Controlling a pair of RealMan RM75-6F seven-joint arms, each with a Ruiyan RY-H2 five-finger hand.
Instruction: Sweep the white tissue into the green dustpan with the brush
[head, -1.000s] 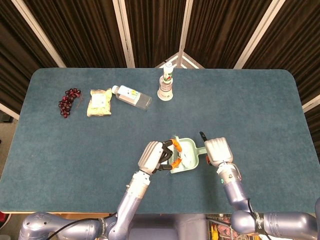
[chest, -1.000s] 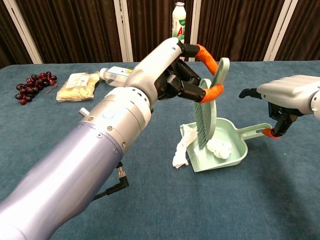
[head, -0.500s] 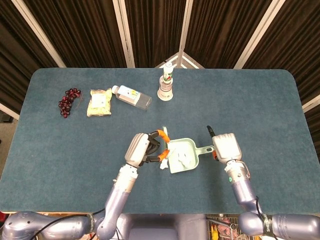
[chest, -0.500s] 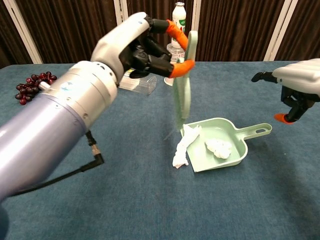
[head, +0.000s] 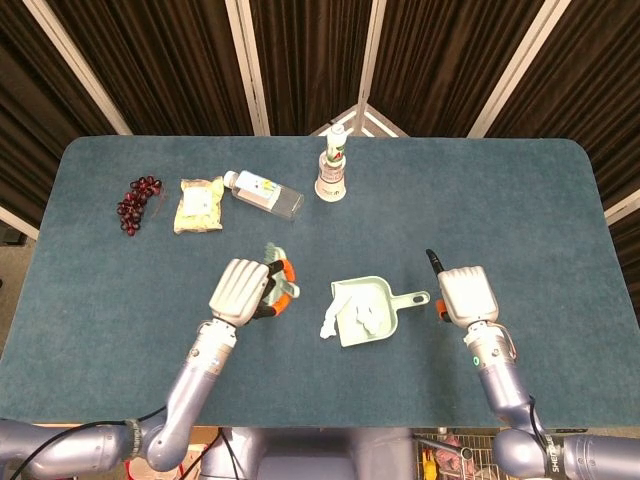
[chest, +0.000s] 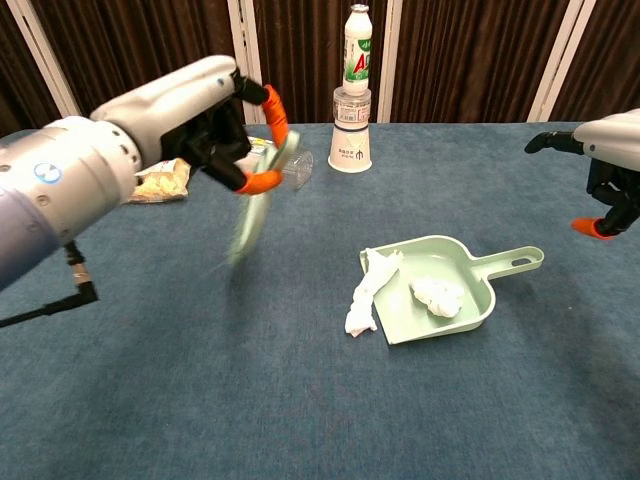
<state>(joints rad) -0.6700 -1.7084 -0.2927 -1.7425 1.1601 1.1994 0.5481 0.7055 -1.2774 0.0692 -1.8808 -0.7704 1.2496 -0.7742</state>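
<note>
The green dustpan (head: 372, 297) (chest: 466, 263) lies on the blue table, its handle pointing toward my right hand. A crumpled white tissue wad (chest: 437, 293) sits inside it. A twisted white tissue strip (chest: 365, 293) (head: 329, 320) hangs over the pan's open lip onto the table. My left hand (head: 243, 289) (chest: 207, 119) grips the pale green brush (chest: 255, 208), blurred and tilted, well left of the pan and above the table. My right hand (head: 467, 295) (chest: 612, 168) hovers right of the handle, holding nothing, fingers apart.
At the back left lie dark grapes (head: 137, 203), a yellow snack bag (head: 200, 205) and a clear bottle (head: 265, 194) on its side. A white bottle (chest: 357, 40) stands on a paper cup (chest: 350, 145) at the back centre.
My left hand has carried the brush leftward away from the dustpan. My right hand has drawn back to the right, off the pan's handle. The tissue strip stays over the lip.
</note>
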